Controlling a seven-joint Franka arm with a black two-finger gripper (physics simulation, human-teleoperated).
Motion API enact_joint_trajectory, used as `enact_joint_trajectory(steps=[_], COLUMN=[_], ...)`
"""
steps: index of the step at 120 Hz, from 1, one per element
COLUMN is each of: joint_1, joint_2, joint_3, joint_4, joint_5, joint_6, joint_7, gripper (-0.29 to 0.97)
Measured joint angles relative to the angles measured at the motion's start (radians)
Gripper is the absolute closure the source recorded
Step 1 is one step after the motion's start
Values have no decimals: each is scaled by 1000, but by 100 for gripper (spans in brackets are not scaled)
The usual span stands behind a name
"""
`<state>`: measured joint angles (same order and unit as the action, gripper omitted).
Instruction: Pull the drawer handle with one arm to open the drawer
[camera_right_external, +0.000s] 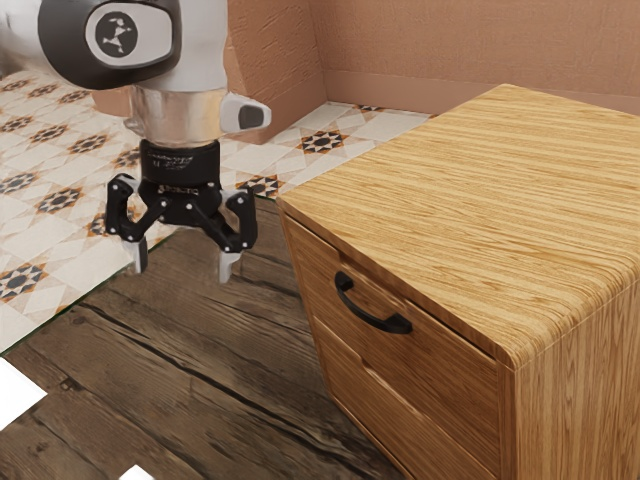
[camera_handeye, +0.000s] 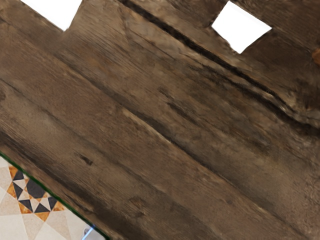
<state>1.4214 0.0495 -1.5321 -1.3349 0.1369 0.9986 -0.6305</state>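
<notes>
End effector (camera_right_external: 183, 265) hangs spread apart, empty, above plank floor (camera_right_external: 200, 350); black drawer handle (camera_right_external: 370, 305) sits well apart toward the exterior view's right, on the wooden cabinet's (camera_right_external: 480, 190) shut top drawer (camera_right_external: 430, 350).

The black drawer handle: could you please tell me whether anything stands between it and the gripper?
Nothing visible does. The open black two-finger gripper hangs to the exterior view's left of the black curved handle, with open space between.

Floor: dark, worn wood planks (camera_right_external: 200, 350), deeply cracked. Patterned tiles (camera_right_external: 60, 150) adjoin them on the exterior view's left and behind. Two white patches (camera_right_external: 15, 392) interrupt the planks. One wooden cabinet (camera_right_external: 480, 230) stands on the floor at the exterior view's right.
</notes>
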Motion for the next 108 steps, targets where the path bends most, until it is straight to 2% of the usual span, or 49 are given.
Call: enact_joint_trajectory(steps=[22,31,36,56,62,64,68,72,75,79,83,89,96,104,108], joint_1=[-23,1,16,-121,-116,-117,-86,87,297,512,633,725,770,785,828], joint_2=[27,41,19,-7,-10,15,202,359,435,495,525,547,585,660,668], joint_3=[-10,-15,-22,-29,-42,-75,-302,-536,-702,-839,-908,-958,-984,-1004,-1072], joint_4=[-2,252,318,250,235,219,113,-49,-190,-336,-427,-495,-532,-643,-685], joint_5=[10,7,8,12,12,25,141,239,270,285,292,297,294,292,284], joint_6=[220,224,216,286,313,324,345,377,418,482,540,621,703,807,851], joint_7=[-297,-394,-441,-600,-638,-655,-699,-742,-768,-794,-816,-848,-881,-917,-935], gripper=[0,0,0,0,0,0,0,0,0,0,1,1,1,1,1])
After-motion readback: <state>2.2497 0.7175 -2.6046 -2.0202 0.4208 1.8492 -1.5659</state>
